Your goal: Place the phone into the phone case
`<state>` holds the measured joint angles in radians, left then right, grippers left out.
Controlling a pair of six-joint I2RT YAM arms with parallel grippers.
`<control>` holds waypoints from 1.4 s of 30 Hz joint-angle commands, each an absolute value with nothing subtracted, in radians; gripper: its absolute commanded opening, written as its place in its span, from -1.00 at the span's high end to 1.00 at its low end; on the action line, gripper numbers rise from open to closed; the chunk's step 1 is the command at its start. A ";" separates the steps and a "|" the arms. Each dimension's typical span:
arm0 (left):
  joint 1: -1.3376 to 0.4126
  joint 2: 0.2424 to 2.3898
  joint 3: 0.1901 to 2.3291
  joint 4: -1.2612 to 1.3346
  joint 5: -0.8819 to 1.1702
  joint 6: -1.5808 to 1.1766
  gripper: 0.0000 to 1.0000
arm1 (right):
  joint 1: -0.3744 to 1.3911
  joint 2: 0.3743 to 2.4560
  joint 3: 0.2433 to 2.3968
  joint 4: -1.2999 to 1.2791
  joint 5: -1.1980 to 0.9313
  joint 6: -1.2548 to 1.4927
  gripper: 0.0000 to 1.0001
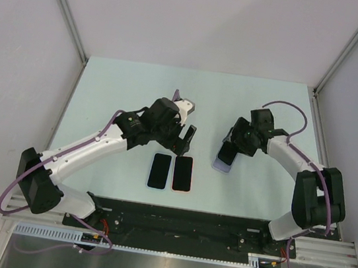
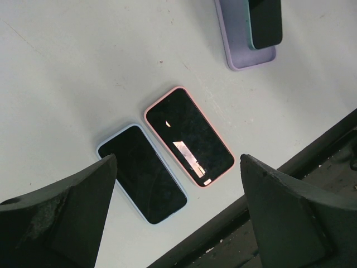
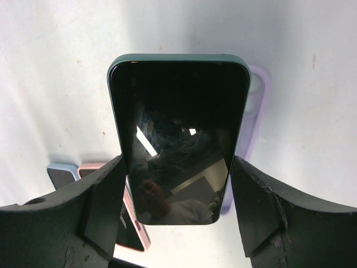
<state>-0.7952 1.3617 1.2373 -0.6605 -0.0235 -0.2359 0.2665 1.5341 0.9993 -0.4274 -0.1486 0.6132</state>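
My right gripper [image 1: 231, 148] [image 3: 177, 167] is shut on the phone [image 3: 178, 139], a black-screened handset with a dark green rim, its fingers pressing the two long edges. The phone [image 1: 228, 151] [image 2: 265, 22] hangs tilted over the lavender phone case [image 1: 221, 167] [image 2: 245, 58] [image 3: 258, 95], which lies on the table beneath and behind it. Whether the phone's far end touches the case, I cannot tell. My left gripper [image 1: 182, 141] [image 2: 178, 162] is open with nothing between its fingers, hovering above two cased phones.
Side by side near the table's front edge lie a phone in a light blue case [image 1: 159, 170] [image 2: 142, 173] and a phone in a pink case [image 1: 182, 173] [image 2: 188, 137]. The black base rail [image 1: 173, 220] runs just below them. White walls enclose the table.
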 commanded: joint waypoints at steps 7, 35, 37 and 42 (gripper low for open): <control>-0.790 1.335 1.233 -0.644 -0.043 -0.242 -0.90 | 0.339 1.617 1.043 -0.305 -0.008 0.630 -0.15; -0.792 1.333 1.233 -0.638 -0.018 -0.247 -0.91 | 0.479 1.629 0.956 -0.448 0.224 0.655 -0.32; -0.792 1.332 1.235 -0.635 -0.018 -0.247 -0.91 | 0.483 1.618 0.940 -0.454 0.235 0.664 -0.39; -0.792 1.328 1.232 -0.637 -0.020 -0.249 -0.91 | 0.488 1.597 0.931 -0.469 0.282 0.690 -0.60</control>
